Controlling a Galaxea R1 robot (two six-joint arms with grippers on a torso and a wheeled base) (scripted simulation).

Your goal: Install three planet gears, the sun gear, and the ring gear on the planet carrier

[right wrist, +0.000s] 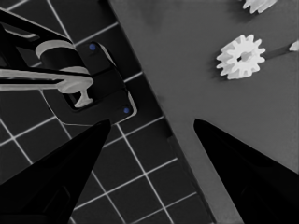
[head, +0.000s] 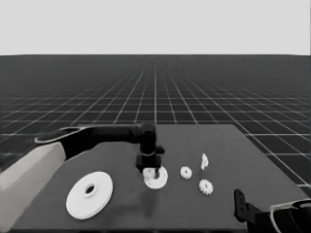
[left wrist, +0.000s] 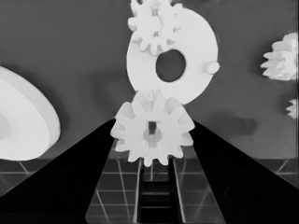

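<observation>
A gear (left wrist: pixel 152 134) is pinched in the left gripper (head: pixel 151 171) just above the smaller round part (head: pixel 156 177), where one gear (left wrist: pixel 152 25) is already seated and a bare peg (left wrist: pixel 211 67) is seen. If the bore is brought down off a peg, the gear may be left tilted (or dropped onto the desk (head: pixel 233 145)). The larger round part (head: pixel 89 194) is left aside; the right gripper (right wrist: pixel 152 123) is parked, spread, at the desk's corner.
</observation>
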